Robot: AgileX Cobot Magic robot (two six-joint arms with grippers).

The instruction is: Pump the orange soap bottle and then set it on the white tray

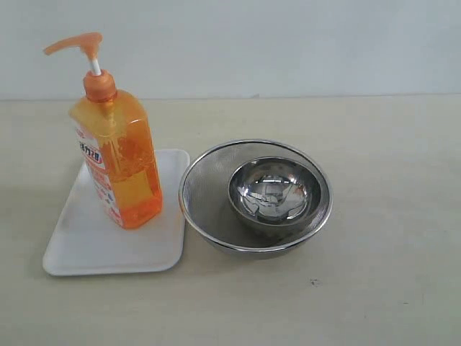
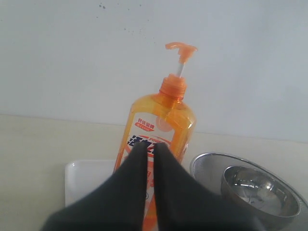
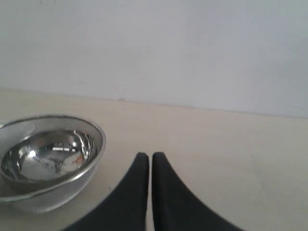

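The orange soap bottle [image 1: 119, 155] stands upright on the white tray [image 1: 86, 241], its pump head raised on the white stem. In the left wrist view the orange soap bottle [image 2: 159, 130] rises just beyond my left gripper [image 2: 150, 147], whose two black fingers lie close together with nothing between them. A corner of the white tray [image 2: 84, 178] shows beside it. My right gripper [image 3: 147, 157] is shut over bare table, empty, off to the side of the strainer. Neither gripper appears in the exterior view.
A round steel mesh strainer [image 1: 209, 209] with a shiny steel bowl [image 1: 275, 191] inside sits right of the tray, nearly touching it. The strainer [image 3: 72, 185] also shows in the right wrist view. A pale wall closes the back of the table.
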